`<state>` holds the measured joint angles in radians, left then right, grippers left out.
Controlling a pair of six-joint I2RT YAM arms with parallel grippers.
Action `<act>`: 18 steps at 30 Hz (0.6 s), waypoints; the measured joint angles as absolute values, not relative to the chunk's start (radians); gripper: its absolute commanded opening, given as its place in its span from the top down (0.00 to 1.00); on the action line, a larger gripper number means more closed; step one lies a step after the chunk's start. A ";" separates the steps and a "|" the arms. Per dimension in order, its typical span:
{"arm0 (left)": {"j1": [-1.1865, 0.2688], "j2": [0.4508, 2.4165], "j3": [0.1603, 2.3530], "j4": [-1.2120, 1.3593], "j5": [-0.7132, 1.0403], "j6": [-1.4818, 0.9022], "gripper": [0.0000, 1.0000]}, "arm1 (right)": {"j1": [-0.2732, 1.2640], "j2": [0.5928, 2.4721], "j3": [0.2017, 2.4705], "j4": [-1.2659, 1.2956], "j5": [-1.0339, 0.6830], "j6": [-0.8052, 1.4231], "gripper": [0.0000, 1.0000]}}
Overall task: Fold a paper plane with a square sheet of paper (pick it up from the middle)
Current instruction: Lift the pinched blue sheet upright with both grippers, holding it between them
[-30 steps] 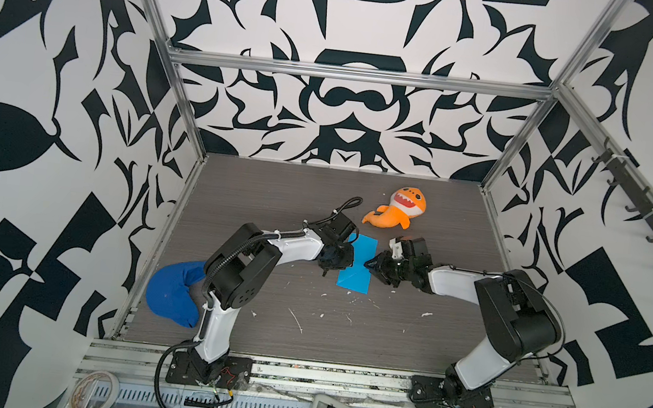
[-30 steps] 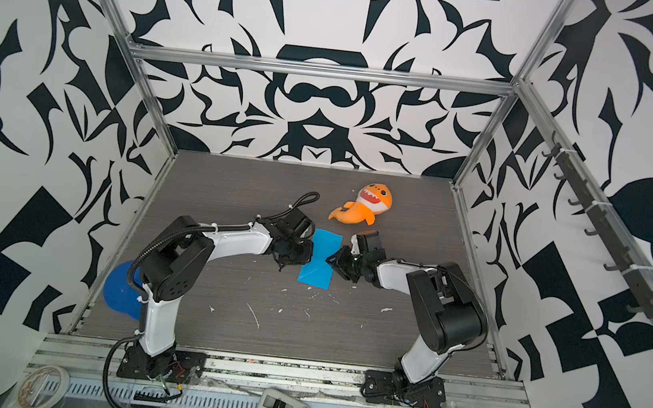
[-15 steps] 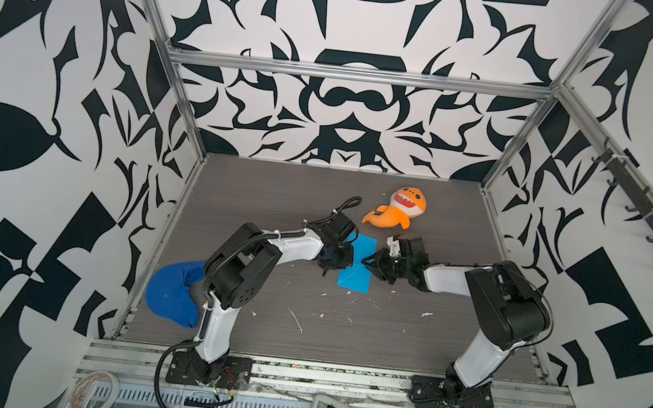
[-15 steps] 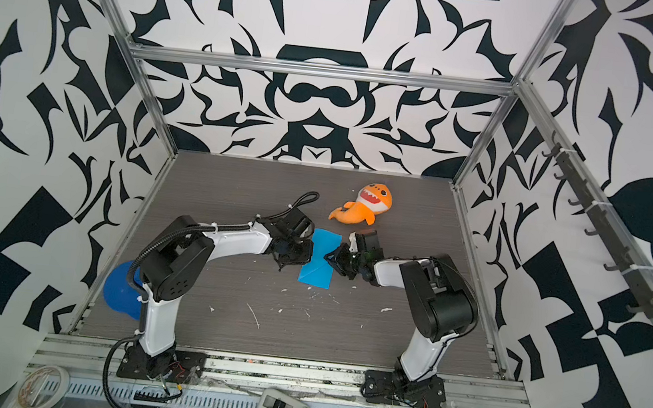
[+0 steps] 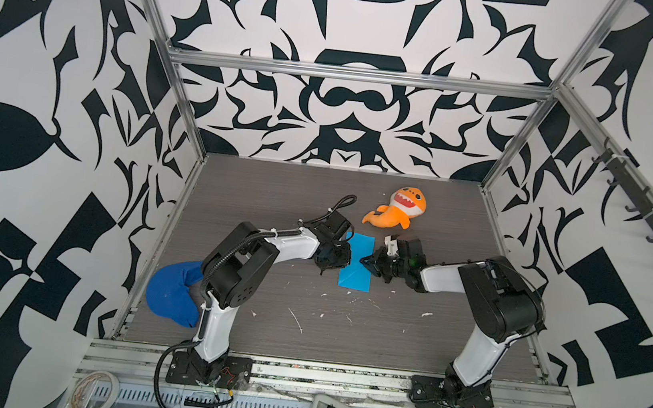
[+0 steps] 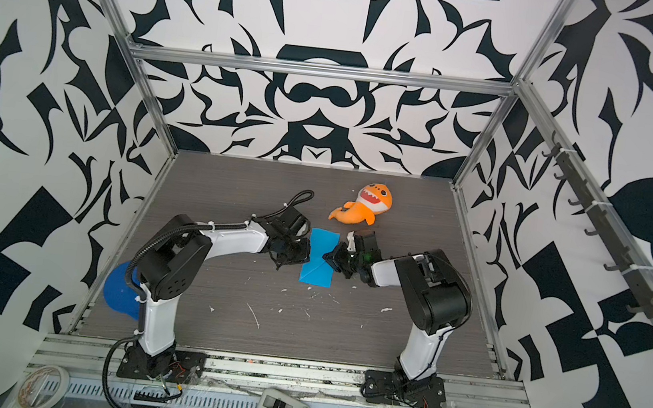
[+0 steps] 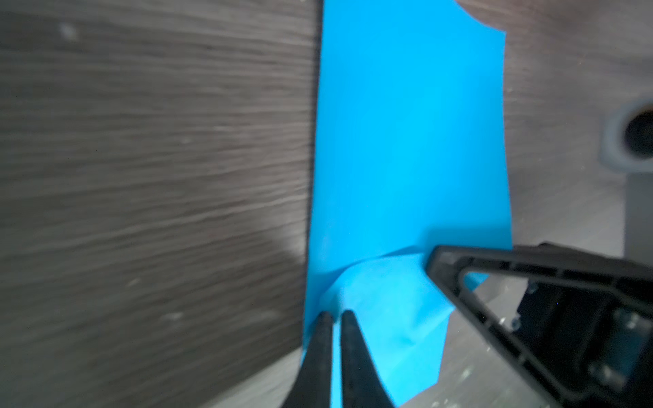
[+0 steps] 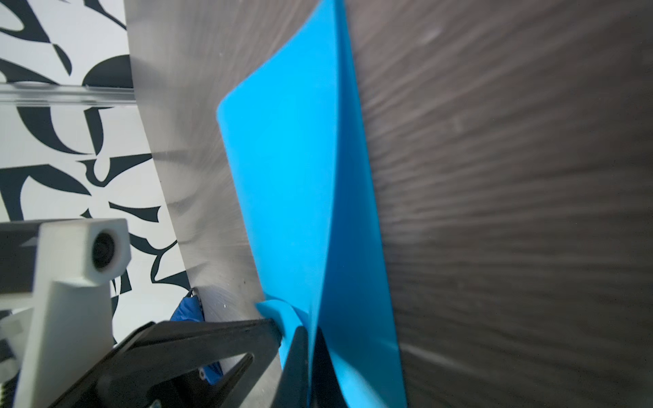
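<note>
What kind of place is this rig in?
Probably a lab robot cell: an aluminium frame with black-and-white patterned walls, a left arm and right arm bolted to a front rail, and props on the table, a blue paper sheet and an orange shark plush.

An orange shark plush (image 5: 397, 211) lies toward the back of the desk (image 5: 276, 191); a dark blue cap-like cloth thing sits at its left edge.

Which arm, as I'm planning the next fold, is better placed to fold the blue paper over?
Right, probably. The right claw is shut on an edge of the blue sheet, with that side lifted; the left claw sits at the opposite edge, tips slightly parted, grip unclear.
</note>
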<state>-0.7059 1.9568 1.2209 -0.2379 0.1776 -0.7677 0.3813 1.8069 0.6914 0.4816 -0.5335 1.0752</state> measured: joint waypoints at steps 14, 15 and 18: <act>-0.435 1.328 0.802 0.002 0.366 -0.913 0.16 | 0.457 1.681 0.803 0.577 -0.625 1.114 0.98; -0.436 1.301 0.782 0.021 0.381 -0.923 0.16 | 0.467 1.677 0.828 0.582 -0.632 1.124 0.98; -0.437 1.230 0.735 0.066 0.418 -0.955 0.09 | 0.488 1.672 0.888 0.597 -0.650 1.150 0.98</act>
